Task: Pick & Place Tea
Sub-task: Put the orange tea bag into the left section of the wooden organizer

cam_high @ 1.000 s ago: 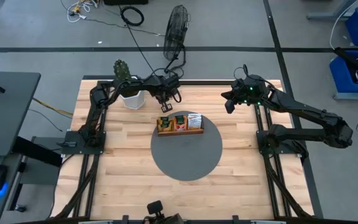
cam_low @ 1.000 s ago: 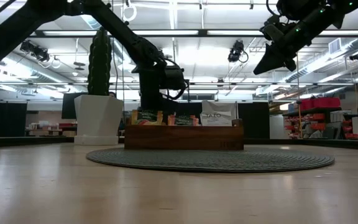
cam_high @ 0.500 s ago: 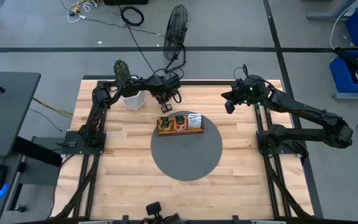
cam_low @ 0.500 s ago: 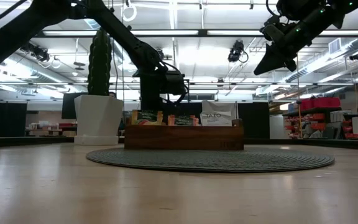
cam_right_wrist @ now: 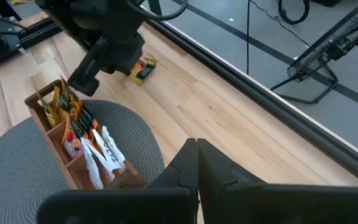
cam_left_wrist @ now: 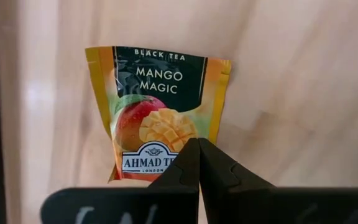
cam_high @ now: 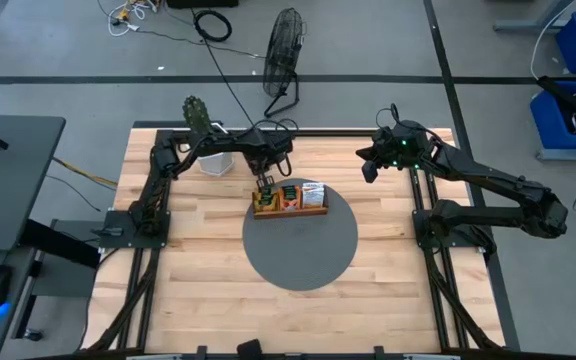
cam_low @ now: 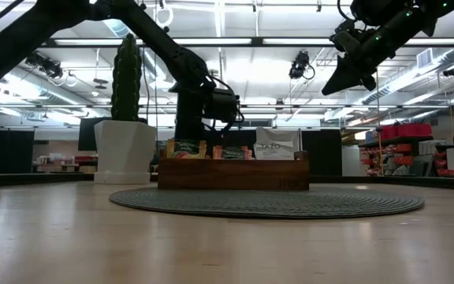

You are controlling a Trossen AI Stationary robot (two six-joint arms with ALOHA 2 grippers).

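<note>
Left gripper (cam_left_wrist: 197, 163): fingers closed together, holding nothing, poised above a Mango Magic black tea sachet (cam_left_wrist: 160, 112) lying flat on the wooden table (cam_high: 188, 260), just behind the wooden tray (cam_high: 290, 209). Tray: on a grey round mat (cam_high: 300, 250), slots filled with upright tea sachets (cam_high: 290, 195). Right gripper (cam_right_wrist: 196, 163): fingers closed, empty, raised over the table's right rear. Potted cactus (cam_low: 126, 118): left rear.

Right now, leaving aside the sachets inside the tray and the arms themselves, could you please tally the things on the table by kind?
Wooden tray: 1
Round grey mat: 1
Potted cactus: 1
Sachet outside the tray: 1
Total: 4
</note>
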